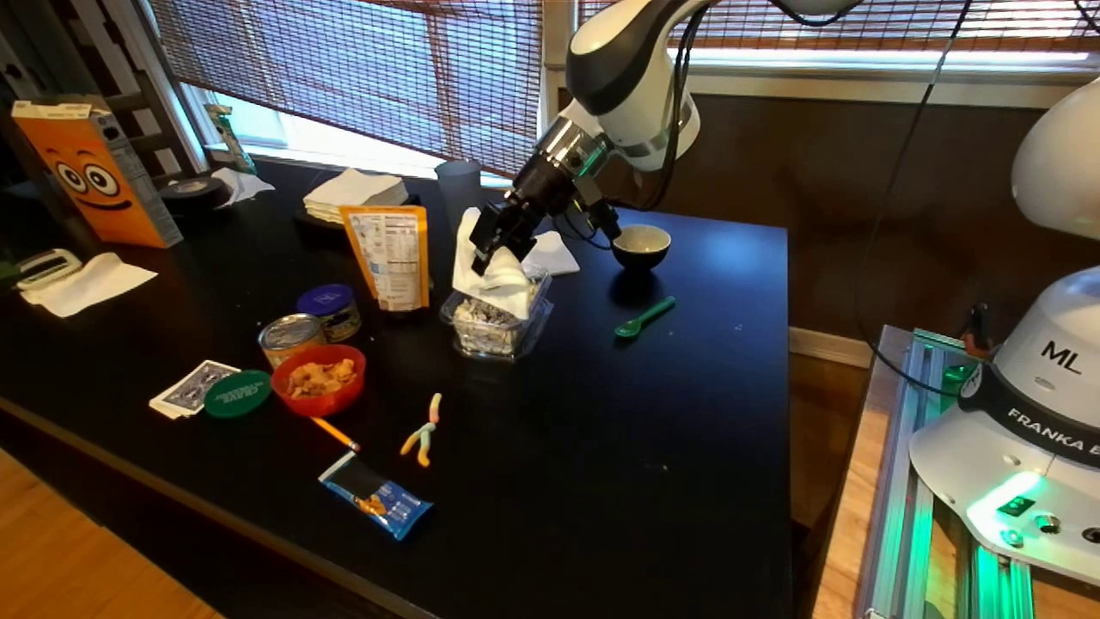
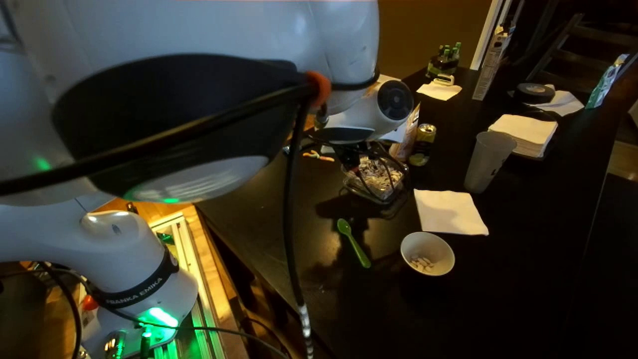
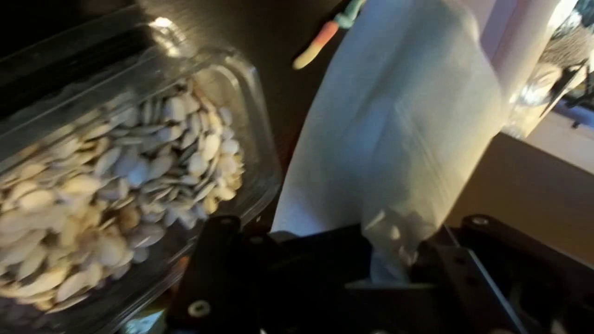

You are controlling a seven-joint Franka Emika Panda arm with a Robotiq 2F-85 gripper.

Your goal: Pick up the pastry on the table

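Observation:
My gripper (image 1: 491,251) is shut on a crumpled white paper napkin (image 1: 507,288), which hangs from the fingers over a clear box of pale seeds (image 1: 488,335). In the wrist view the napkin (image 3: 394,125) is pinched between the dark fingers (image 3: 392,248) and spreads away from them. The clear box (image 3: 153,167) is beside it. No golden-brown pastry shows in any view; it is hidden or out of view, and I cannot tell whether the napkin wraps it. The glossy black table (image 1: 619,464) lies below. The gripper (image 2: 353,167) is partly hidden by the arm in an exterior view.
A bowl (image 2: 427,253) and a green spoon (image 1: 644,318) lie near the box. A flat napkin (image 2: 448,212) and a tall cup (image 2: 490,162) stand close by. An orange pouch (image 1: 391,258), red bowl (image 1: 318,383), gummy worms (image 1: 421,437) and blue packet (image 1: 378,499) are also on the table.

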